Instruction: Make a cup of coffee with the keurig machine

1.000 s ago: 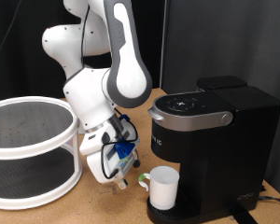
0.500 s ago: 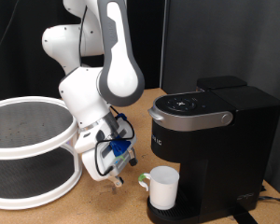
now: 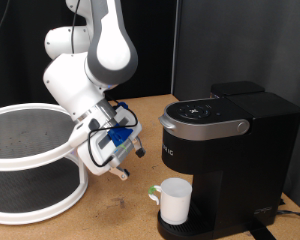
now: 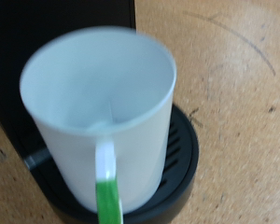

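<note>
Exterior view, far left: a white two-tier round rack (image 3: 30, 150) with dark mesh shelves stands on the wooden table (image 3: 110, 215). The rack sits just to the left of the hand.

Next, the white arm (image 3: 95, 60) bends down from the top of the exterior view. The gripper (image 3: 125, 170) hangs above the table, tilted, with blue parts and cables around it. It holds nothing that can be seen. Whether its fingers stand wide or narrow cannot be told from the exterior view (they are too small and blurred there), and the wrist view shows no fingers at all.

To the right of the hand and lower, well clear of it, the cup (image 3: 175, 200) stands upright on the round drip tray (image 4: 182, 154) at the base of the coffee machine (image 3: 225, 150). The cup's handle points toward the hand; in the wrist view a green strip runs down the handle. The wrist view looks into the cup (image 4: 98, 103) from above and it looks empty inside, white walls and white floor.

Farthest right, the coffee machine is a black box with a grey-rimmed lid (image 3: 205, 115), shut, directly over the cup. Its body rises above and beyond the hand on the right.
</note>
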### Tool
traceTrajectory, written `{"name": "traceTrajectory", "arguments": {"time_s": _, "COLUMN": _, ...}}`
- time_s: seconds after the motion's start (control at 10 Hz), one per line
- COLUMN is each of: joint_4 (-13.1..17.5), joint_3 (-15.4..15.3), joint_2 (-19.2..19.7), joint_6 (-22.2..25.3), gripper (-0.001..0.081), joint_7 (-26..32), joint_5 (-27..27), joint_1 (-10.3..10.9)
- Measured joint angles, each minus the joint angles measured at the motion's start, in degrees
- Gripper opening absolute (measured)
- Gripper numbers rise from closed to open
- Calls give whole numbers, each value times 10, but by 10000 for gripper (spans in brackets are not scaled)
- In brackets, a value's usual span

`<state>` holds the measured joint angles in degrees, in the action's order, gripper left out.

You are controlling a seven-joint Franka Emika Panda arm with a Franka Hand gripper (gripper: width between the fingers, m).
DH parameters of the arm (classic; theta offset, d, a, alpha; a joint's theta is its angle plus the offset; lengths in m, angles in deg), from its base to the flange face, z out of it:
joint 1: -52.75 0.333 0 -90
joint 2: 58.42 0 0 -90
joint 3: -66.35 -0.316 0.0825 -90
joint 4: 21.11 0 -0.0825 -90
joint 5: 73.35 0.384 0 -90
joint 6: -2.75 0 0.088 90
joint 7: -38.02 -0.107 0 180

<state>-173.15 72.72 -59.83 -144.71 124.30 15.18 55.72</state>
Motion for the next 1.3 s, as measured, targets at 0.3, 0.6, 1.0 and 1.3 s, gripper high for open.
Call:
{"name": "traceTrajectory", "arguments": {"time_s": 0.3, "joint_4": -12, "joint_3": 3, "joint_2": -21, "joint_6": 21, "gripper": 803, "joint_7": -21, "joint_5": -20, "joint_1": -2}}
{"name": "traceTrajectory", "arguments": {"time_s": 0.6, "joint_4": -12, "joint_3": 3, "joint_2": -75, "joint_6": 61, "gripper": 803, "joint_7": 15, "joint_5": 34, "joint_1": -2}}
{"name": "traceTrajectory", "arguments": {"time_s": 1.0, "joint_4": -12, "joint_3": -1, "joint_2": -155, "joint_6": 71, "gripper": 803, "joint_7": -23, "joint_5": 9, "joint_1": -2}}
{"name": "traceTrajectory", "arguments": {"time_s": 1.3, "joint_4": -7, "joint_3": -2, "joint_2": -211, "joint_6": 100, "gripper": 803, "joint_7": -132, "joint_5": -73, "joint_1": -3}}
